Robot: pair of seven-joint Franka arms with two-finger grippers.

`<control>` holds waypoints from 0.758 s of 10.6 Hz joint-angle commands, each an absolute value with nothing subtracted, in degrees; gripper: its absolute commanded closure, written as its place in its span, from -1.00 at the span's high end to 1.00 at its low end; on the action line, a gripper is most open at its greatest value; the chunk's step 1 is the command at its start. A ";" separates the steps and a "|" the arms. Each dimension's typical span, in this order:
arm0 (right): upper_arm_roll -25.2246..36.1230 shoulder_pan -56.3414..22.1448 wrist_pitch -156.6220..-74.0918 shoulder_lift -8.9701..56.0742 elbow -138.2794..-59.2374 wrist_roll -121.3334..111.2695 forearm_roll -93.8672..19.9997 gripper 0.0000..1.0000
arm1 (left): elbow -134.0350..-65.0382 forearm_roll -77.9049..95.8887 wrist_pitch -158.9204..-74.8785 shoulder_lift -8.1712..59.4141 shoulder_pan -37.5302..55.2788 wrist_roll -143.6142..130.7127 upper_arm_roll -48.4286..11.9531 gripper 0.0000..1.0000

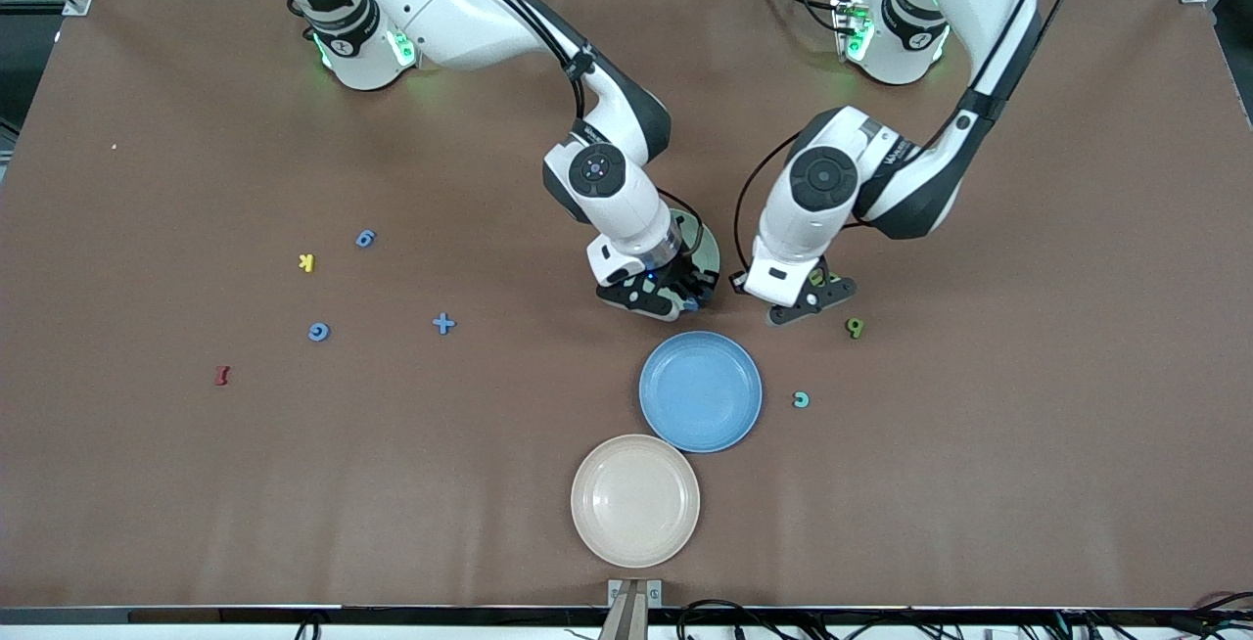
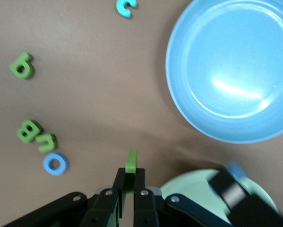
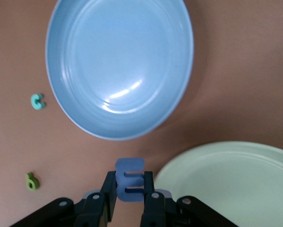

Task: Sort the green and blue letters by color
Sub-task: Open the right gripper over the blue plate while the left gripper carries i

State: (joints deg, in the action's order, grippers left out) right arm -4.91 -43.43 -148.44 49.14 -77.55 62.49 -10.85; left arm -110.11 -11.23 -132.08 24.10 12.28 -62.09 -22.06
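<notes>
Brown table (image 1: 979, 483), blue plate (image 1: 700, 356), beige plate (image 1: 587, 523), perhaps pale-green plate (image 1: 707, 247), scattered letters (image 1: 443, 323)

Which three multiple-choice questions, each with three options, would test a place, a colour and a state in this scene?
1. The cream plate lies: A. nearer to the front camera than the blue plate; B. farther; C. on it.
2. The letter in the right arm's jaws is: A. yellow; B. green; C. blue.
3. The left arm's jaws are: A. open; B. shut on a green piece; C. shut, empty.
Key: 1A, it shows lower; 2C, seen at the right wrist; 3B, they pinch it.
</notes>
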 commanded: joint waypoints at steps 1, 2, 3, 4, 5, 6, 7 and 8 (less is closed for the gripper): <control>-3.34 -44.04 -153.53 55.10 -70.50 63.63 -13.09 -1.00 | -108.54 -10.72 -130.96 24.96 16.95 -67.40 -21.80 -1.00; -3.34 -43.60 -153.63 56.24 -68.31 63.63 -14.40 -1.00 | -108.54 -10.72 -130.96 24.96 18.09 -68.02 -21.80 -1.00; -2.90 -43.42 -153.72 57.03 -67.25 63.63 -15.37 -1.00 | -108.54 -10.72 -130.96 24.96 18.63 -69.07 -21.80 -1.00; -2.73 -43.33 -153.98 57.91 -66.28 63.55 -15.38 -1.00 | -108.54 -10.64 -130.96 24.96 20.02 -70.04 -21.88 -1.00; -2.72 -43.07 -155.12 58.62 -66.10 63.54 -15.47 -0.85 | -108.54 -10.55 -129.13 24.53 20.30 -70.22 -21.97 -1.00; -2.64 -42.72 -155.91 59.06 -66.09 63.46 -15.38 -0.54 | -108.54 -10.55 -124.59 24.00 20.13 -69.96 -22.76 -1.00; -2.72 -41.58 -155.92 59.06 -66.27 63.20 -15.47 -0.21 | -109.24 -10.55 -121.41 23.21 19.60 -69.44 -24.24 -1.00; -2.72 -41.31 -155.92 58.98 -66.44 63.19 -15.47 0.12 | -110.12 -10.63 -119.46 22.25 19.25 -68.91 -24.69 -1.00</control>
State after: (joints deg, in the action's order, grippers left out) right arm -2.49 -42.60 -155.60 57.10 -69.06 62.80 -14.61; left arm -109.26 -11.22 -124.85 24.31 19.91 -69.15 -23.09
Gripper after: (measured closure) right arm 0.700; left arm 0.899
